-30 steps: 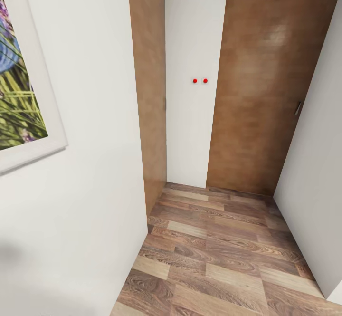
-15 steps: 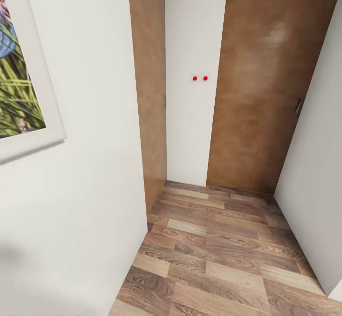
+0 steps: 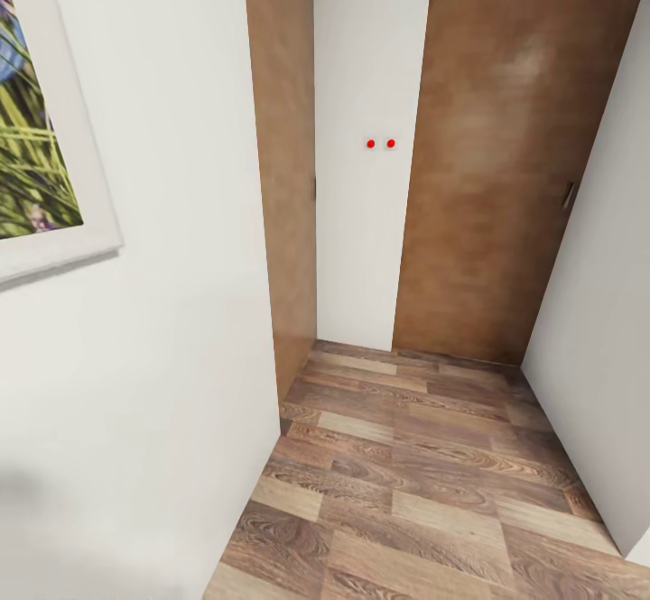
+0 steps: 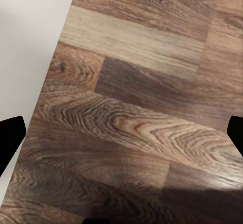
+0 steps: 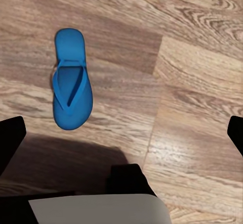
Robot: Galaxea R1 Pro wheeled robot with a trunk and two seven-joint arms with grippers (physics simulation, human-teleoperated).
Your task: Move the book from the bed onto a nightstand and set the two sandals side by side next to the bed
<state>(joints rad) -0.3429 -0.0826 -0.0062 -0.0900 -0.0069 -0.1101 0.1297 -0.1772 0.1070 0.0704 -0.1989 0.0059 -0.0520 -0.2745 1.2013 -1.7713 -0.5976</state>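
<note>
Wood-plank floor (image 3: 424, 492), white walls (image 3: 181, 329).

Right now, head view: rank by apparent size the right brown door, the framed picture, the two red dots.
1. Right brown door, largest by far.
2. Framed picture, cut off by the frame edge and nearer the camera, so its true size is unsure.
3. Two red dots, tiny; the two look alike.

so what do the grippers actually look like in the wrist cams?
Little shows. The left gripper appears as two plain black fingertips at the frame edges, no markings or cables. The right gripper looks the same: black fingertips, with a dark body part and a pale grey-white panel behind them.
</note>
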